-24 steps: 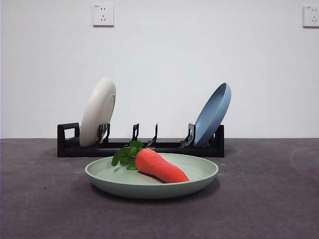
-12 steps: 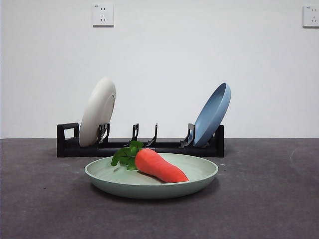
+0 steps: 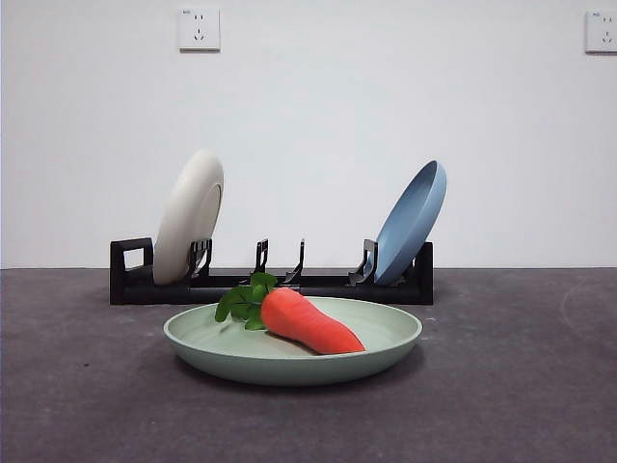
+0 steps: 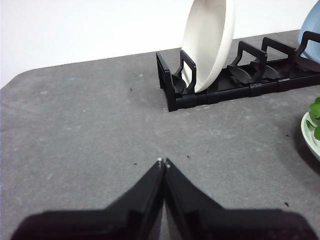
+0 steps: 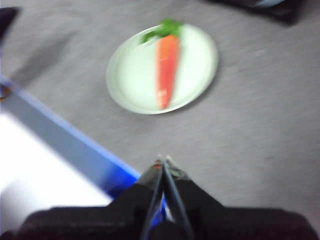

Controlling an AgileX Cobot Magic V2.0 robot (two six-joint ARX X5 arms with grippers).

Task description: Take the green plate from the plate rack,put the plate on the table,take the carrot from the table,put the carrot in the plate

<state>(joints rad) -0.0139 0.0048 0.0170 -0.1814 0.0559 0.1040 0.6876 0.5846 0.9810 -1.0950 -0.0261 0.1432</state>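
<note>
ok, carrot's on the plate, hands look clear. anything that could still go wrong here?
Little left to fail. The carrot lies loose across the green plate, tip close to the rim, so a knock could roll it out. The right hand, shut, hangs near the table's edge; its view is blurred, so it may be moving.

Carrot [image 3: 307,321] in the plate [image 3: 386,342], on the table [image 3: 521,386] before the rack [image 3: 318,285] holding two plates.
</note>
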